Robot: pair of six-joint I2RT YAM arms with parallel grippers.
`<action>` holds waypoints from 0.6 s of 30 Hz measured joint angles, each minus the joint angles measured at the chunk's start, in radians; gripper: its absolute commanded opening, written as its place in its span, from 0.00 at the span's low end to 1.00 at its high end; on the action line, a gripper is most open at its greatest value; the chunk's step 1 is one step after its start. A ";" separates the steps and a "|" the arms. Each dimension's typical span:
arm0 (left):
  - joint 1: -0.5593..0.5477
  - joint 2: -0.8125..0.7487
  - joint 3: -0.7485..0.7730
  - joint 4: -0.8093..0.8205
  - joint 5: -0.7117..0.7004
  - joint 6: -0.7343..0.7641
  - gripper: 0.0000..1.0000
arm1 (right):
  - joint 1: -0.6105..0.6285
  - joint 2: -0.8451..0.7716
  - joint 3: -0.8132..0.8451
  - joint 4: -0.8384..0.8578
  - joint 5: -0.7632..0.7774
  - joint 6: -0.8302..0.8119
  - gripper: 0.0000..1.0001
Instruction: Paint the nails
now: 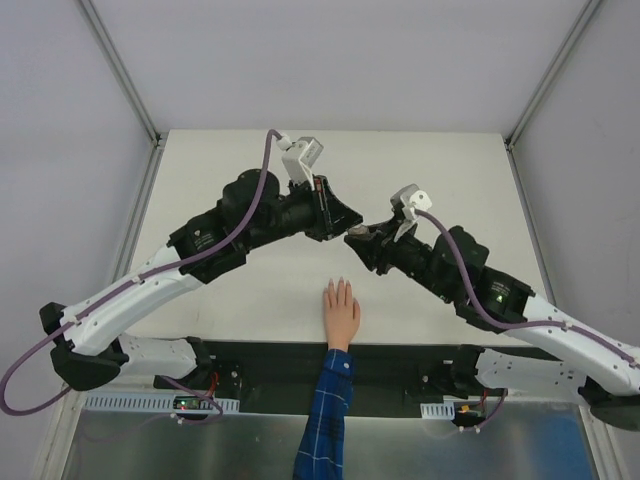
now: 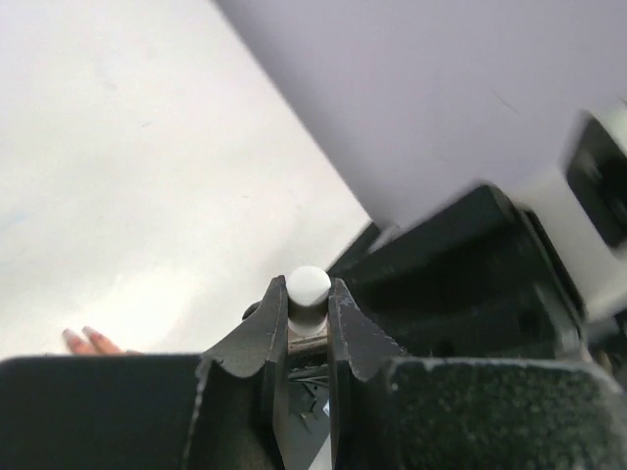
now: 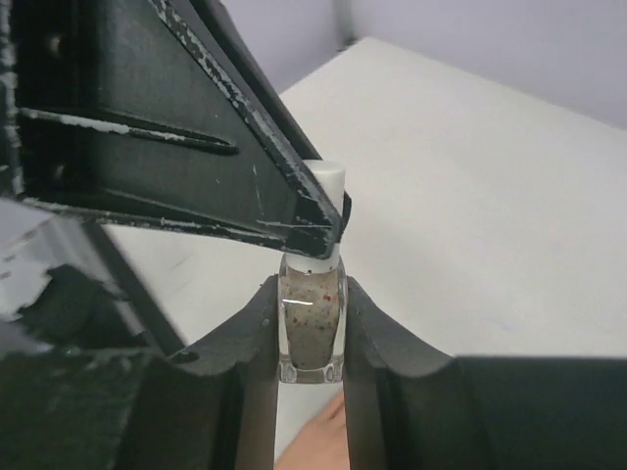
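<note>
Where the two arm bases sit at my near edge, one blue plaid sleeve (image 1: 325,420) crosses onto the surface (image 1: 230,300) and ends in one flesh-coloured mannequin hand (image 1: 341,312), lying flat with its fingertips pointing away from me. Its nails (image 2: 71,336) are small from above, with about four in sight; my left wrist view catches two, pinkish, low at the left. Beyond the hand the two arms meet over the middle of the surface. My right fingers (image 3: 257,333) are clamped on the glass body of one polish bottle (image 3: 312,328), which holds greyish liquid with red flecks. My left fingers (image 2: 345,328) are clamped on its one white cap (image 2: 308,286).
</note>
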 measured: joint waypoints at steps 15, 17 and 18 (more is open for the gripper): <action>-0.106 0.220 0.267 -0.298 -0.381 -0.124 0.16 | 0.135 0.029 -0.045 0.013 0.467 -0.243 0.00; -0.106 0.218 0.266 -0.291 -0.364 -0.111 0.34 | 0.116 0.011 -0.055 0.019 0.423 -0.242 0.00; -0.104 0.216 0.262 -0.283 -0.350 -0.098 0.56 | 0.101 0.000 -0.062 0.023 0.393 -0.239 0.00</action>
